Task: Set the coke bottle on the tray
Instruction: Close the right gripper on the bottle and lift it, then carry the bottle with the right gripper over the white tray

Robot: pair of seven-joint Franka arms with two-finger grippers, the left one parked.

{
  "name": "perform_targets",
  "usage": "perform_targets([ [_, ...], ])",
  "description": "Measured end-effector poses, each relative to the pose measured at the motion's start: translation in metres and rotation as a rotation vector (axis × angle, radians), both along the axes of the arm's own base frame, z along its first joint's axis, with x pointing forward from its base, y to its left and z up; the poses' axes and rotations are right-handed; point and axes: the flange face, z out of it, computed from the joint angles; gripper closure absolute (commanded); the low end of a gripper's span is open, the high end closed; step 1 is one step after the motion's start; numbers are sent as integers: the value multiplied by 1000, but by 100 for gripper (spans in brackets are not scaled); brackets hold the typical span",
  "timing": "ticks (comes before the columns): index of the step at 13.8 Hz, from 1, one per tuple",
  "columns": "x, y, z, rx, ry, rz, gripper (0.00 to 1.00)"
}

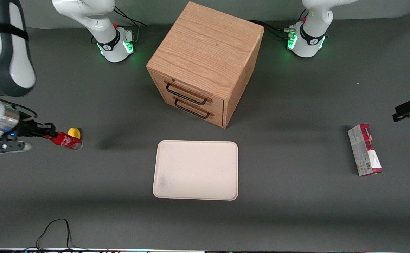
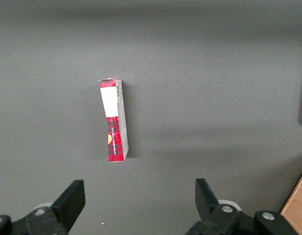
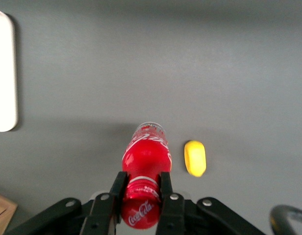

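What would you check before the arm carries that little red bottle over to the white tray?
1. Grip: gripper fingers clamp the coke bottle near its cap: ok.
2. Bottle lifted off the table: ok.
3. Tray surface bare and ready: ok.
4. Yellow lump lies beside the bottle, apart from it: ok.
5. Table between bottle and tray free of things: ok.
6. Wooden drawer box stands farther from the front camera than the tray, off the route: ok.

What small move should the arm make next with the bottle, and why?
Probably carry it sideways toward the tray. The hand is shut on the coke bottle near its cap, beside the yellow lump at the working arm's end of the table, and the tray holds nothing yet.
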Motion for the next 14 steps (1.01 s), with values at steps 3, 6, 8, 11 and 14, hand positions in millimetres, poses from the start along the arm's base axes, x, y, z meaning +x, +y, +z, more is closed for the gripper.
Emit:
perform_targets([
  [3, -7, 1, 74, 4, -2, 3, 100],
  [6, -8, 2, 102, 2, -18, 6, 100],
  [8, 1, 9, 92, 2, -8, 16, 100],
  [11, 39, 61, 90, -9, -47, 79, 100],
  [14, 66, 152, 93, -13, -95, 114, 100],
])
